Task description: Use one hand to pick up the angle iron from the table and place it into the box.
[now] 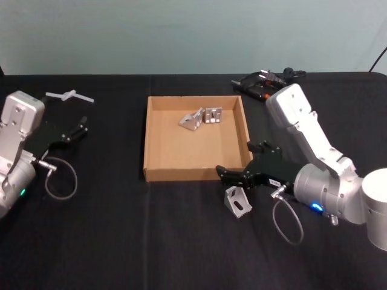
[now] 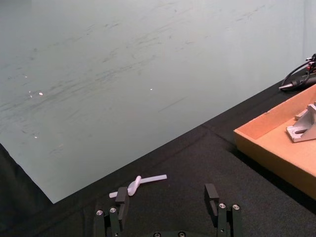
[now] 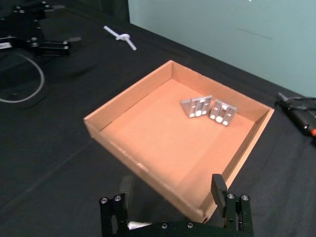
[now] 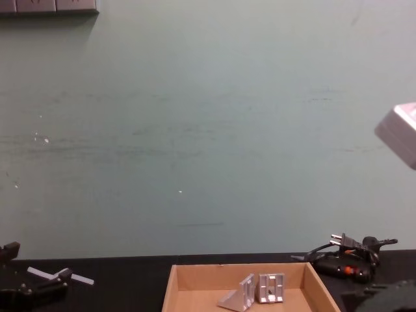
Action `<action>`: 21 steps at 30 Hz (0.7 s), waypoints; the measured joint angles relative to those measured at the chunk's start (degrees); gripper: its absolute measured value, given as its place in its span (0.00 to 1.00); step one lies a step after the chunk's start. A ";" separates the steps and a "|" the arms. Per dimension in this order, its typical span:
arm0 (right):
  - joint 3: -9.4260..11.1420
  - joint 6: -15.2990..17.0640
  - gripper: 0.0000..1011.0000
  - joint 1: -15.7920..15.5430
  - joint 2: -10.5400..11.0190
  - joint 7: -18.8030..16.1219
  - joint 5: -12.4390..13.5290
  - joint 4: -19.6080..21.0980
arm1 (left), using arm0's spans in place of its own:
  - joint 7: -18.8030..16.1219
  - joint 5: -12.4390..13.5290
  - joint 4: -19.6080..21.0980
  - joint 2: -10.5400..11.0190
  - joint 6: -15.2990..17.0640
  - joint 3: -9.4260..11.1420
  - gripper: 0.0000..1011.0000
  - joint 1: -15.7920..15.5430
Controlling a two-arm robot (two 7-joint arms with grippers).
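A silver angle iron (image 1: 237,201) lies on the black table (image 1: 121,241), just in front of the box's right front corner. My right gripper (image 1: 225,177) hovers open right beside it, fingers pointing left along the box's front wall; in the right wrist view the gripper (image 3: 173,190) spreads wide over that corner. The brown cardboard box (image 1: 181,172) holds two more angle irons (image 1: 191,119) (image 1: 213,115) near its back wall, which also appear as angle irons (image 3: 196,106) (image 3: 223,112) in the right wrist view. My left gripper (image 1: 77,130) rests open at the far left.
A white plastic piece (image 1: 69,95) lies at the back left, close ahead of the left gripper (image 2: 167,196). A black tool with orange marks and a cable (image 1: 263,84) sits behind the box's right corner. Loose cables loop beside both wrists.
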State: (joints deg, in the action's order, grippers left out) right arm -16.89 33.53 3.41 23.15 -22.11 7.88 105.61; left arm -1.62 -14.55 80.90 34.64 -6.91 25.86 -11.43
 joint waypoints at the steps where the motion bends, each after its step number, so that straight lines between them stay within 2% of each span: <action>1: 0.17 0.21 0.99 -0.52 0.13 0.08 0.20 0.63 | 0.00 0.00 0.00 0.00 0.00 0.00 0.99 0.00; 4: 0.75 1.74 0.99 -2.55 0.37 0.64 1.25 2.76 | 0.00 0.00 0.00 0.00 0.00 0.00 0.99 0.00; 11: 0.44 3.63 0.99 -5.20 1.05 1.29 1.98 5.49 | 0.00 0.00 0.00 0.00 0.00 0.00 0.99 0.00; 16: -0.26 5.23 0.99 -5.79 1.49 1.70 1.79 6.34 | 0.00 0.00 0.00 0.00 0.00 0.00 0.99 0.00; 21: -0.32 6.95 0.99 -6.38 1.02 3.01 0.80 6.56 | 0.00 0.00 0.00 0.00 0.00 0.00 0.99 0.00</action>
State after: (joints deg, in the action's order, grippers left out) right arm -17.22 40.49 -2.97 24.17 -19.10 8.68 112.17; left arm -1.62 -14.55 80.90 34.65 -6.91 25.86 -11.43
